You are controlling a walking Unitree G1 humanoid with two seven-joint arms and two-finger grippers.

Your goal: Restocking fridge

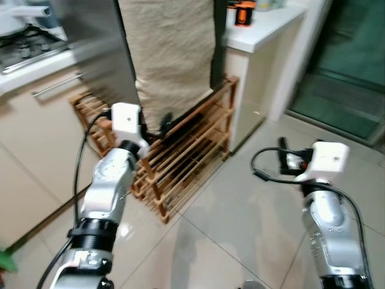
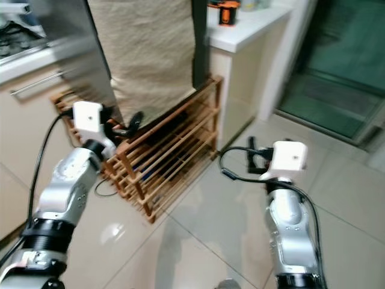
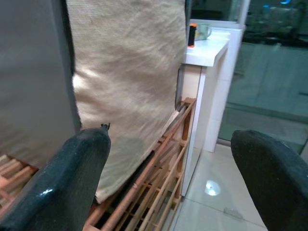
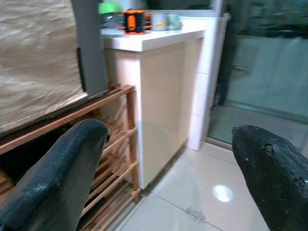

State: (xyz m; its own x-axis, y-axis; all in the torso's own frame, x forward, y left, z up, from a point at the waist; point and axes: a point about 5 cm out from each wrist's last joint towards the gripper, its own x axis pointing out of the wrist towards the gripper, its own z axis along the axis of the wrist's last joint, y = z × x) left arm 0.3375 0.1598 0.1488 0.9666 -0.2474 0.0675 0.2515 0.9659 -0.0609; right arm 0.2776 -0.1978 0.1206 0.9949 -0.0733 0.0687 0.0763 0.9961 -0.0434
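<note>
A tall grey fridge (image 1: 96, 48) stands ahead, with a beige cloth (image 1: 171, 54) hanging down its front. My left gripper (image 1: 163, 125) is raised just before the cloth's lower edge, above a low wooden rack (image 1: 192, 144). In the left wrist view its two black fingers (image 3: 72, 183) stand wide apart with nothing between them. My right gripper (image 1: 281, 150) hovers over the tiled floor to the right of the rack, also open and holding nothing, with its fingers (image 4: 57, 178) spread in the right wrist view.
A white counter (image 1: 264, 24) to the right of the fridge carries an orange and black object (image 1: 243, 13) and cups. A gas hob (image 1: 24, 45) and cabinet with a bar handle (image 1: 57, 84) are at the left. A glass door (image 1: 349, 66) closes off the right. Tiled floor (image 1: 240, 229) lies ahead.
</note>
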